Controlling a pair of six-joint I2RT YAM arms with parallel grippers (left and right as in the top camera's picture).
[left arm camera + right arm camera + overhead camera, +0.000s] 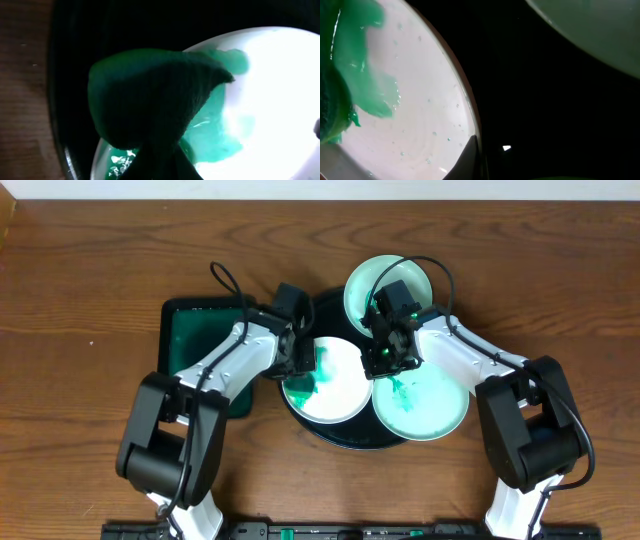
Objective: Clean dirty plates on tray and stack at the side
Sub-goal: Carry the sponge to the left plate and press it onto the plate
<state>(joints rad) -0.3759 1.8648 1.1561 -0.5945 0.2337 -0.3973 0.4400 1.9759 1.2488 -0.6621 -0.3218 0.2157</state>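
A: Green tray (195,340) far left. Black tray (345,440) holds 3 plates: middle plate (340,390) smeared teal, right plate (425,405) smeared, rear plate (370,290) overlapping the rim.
B: Fingers?
A: Left gripper (303,365), arm stretched in low, pinches a dark sponge (150,100) on the middle plate. Right gripper (383,358) sits at that plate's right edge. It is shut.

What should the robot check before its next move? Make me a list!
1. Sponge pinched in the left tool: ok, and it is pressed on the plate.
2. Left plate sitting on the black tray: ok.
3. Left plate clean: not ok, green smear on it.
4. Right tool gripping that plate's rim: cannot tell.
5. Right plate clean: not ok, green smear on it.
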